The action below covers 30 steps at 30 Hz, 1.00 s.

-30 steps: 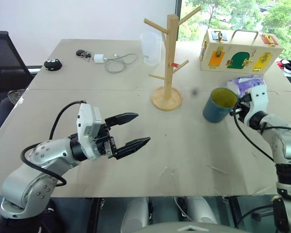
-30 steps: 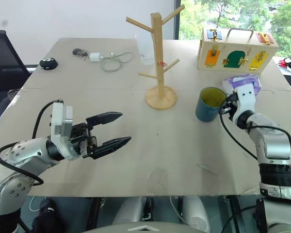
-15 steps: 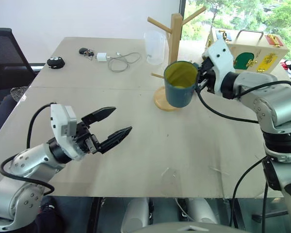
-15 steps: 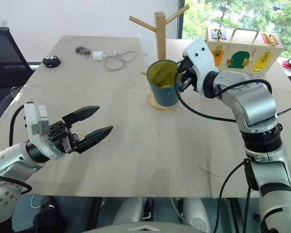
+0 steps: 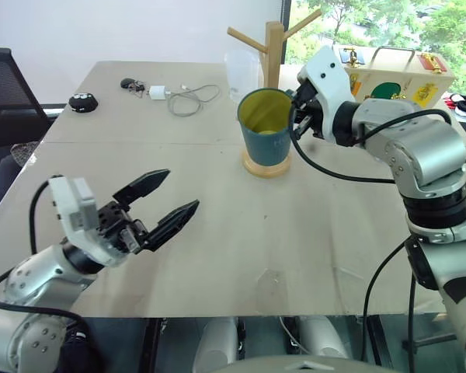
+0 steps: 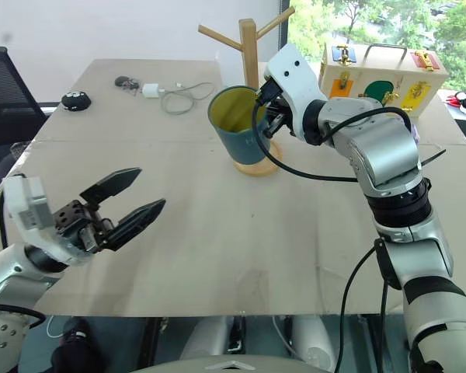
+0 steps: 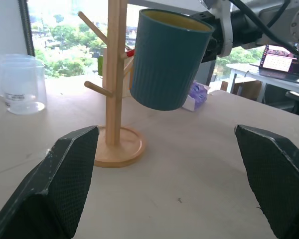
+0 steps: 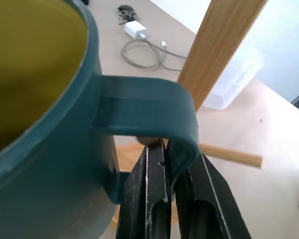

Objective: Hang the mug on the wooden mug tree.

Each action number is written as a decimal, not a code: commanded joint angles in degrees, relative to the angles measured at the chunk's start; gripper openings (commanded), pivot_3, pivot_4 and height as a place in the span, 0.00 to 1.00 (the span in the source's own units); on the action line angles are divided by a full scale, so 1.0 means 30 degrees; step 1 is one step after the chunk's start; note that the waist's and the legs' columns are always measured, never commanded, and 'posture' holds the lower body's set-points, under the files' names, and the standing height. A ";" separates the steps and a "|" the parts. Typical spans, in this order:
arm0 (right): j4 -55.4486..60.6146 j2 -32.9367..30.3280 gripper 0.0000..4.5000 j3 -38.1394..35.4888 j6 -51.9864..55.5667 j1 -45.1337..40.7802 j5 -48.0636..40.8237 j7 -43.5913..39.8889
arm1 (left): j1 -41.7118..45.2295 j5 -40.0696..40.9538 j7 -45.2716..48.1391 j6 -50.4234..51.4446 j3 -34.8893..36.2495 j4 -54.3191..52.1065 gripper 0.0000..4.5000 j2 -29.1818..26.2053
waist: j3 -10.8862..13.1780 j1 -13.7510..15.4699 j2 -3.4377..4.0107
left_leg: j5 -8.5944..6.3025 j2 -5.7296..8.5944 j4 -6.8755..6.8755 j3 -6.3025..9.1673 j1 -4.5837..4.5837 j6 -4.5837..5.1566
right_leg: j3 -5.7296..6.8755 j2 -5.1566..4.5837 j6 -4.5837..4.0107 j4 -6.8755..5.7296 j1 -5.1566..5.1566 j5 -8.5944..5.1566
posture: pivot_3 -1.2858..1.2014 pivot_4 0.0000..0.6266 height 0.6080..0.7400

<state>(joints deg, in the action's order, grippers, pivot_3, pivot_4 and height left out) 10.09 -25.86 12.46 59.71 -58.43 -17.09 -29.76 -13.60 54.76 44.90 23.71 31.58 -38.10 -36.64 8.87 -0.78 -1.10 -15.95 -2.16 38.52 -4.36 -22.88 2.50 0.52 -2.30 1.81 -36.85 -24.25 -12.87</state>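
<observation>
Right wrist view has the two black fingers (image 8: 154, 199) squeezed tight on the handle of the teal mug (image 8: 45, 89); so the right gripper (image 5: 299, 116) has it lifted off the table (image 5: 311, 225), tilted, hanging right in front of the wooden mug tree (image 5: 269, 93) and not on a peg yet; over on the near left, the left gripper (image 5: 169, 200) hangs above the tabletop, fingers spread wide, nothing in them; clear plastic cup (image 7: 21, 82) sits beyond the tree.

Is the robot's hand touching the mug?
Touching. In the right wrist view the right gripper has its black fingers pinched on the handle of the mug, holding it up.
</observation>
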 commanded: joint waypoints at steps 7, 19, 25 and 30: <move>-0.1721 0.0948 0.01 0.0457 -0.1206 -0.1371 0.0974 -0.0108 | -0.0507 0.1594 0.1847 -0.0228 0.2091 0.0569 1.00 -0.1138 | 0.0001 -0.0085 0.0002 | 0.0000 0.0002 0.0003 -0.0022 0.0008 0.0000 | -0.0004 0.0003 -0.0003 0.0000 -0.0001 -0.0002 | 0.52 0.24 1.00; -0.4569 0.2883 0.01 0.0872 -0.2289 -0.1939 0.2617 0.0467 | -0.0505 0.1293 0.1481 -0.0452 0.1732 0.0543 1.00 -0.0863 | 0.0002 -0.0111 0.0003 | 0.0001 -0.0003 -0.0013 -0.0024 0.0007 -0.0007 | -0.0007 0.0007 -0.0002 0.0003 -0.0007 -0.0001 | 0.52 0.24 1.00; -0.3321 0.2308 0.43 0.0748 -0.2468 -0.1299 0.2795 -0.0284 | -0.0605 0.1385 0.1116 -0.0384 0.1581 0.0236 1.00 -0.0739 | 0.0002 -0.0097 0.0004 | 0.0001 -0.0003 -0.0014 -0.0024 0.0007 -0.0007 | -0.0007 0.0003 -0.0003 0.0003 -0.0007 -0.0001 | 0.52 0.24 1.00; 0.0446 0.0619 0.75 -0.1104 -0.0125 -0.0034 0.0690 -0.1867 | -0.0580 0.1383 0.0516 -0.0017 0.1082 0.0067 1.00 -0.0818 | 0.0002 -0.0024 0.0004 | 0.0000 -0.0001 -0.0030 -0.0014 0.0001 -0.0008 | 0.0003 -0.0009 -0.0002 0.0015 -0.0007 -0.0001 | 0.52 0.24 1.00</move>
<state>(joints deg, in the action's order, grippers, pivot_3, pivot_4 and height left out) 6.15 -22.49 12.37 57.75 -58.49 -12.65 -33.61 -15.52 58.55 47.12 23.57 35.09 -35.92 -38.86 8.88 -0.85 -1.09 -15.95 -2.17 38.43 -4.39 -22.88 2.48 0.54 -2.35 1.80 -36.80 -24.27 -12.87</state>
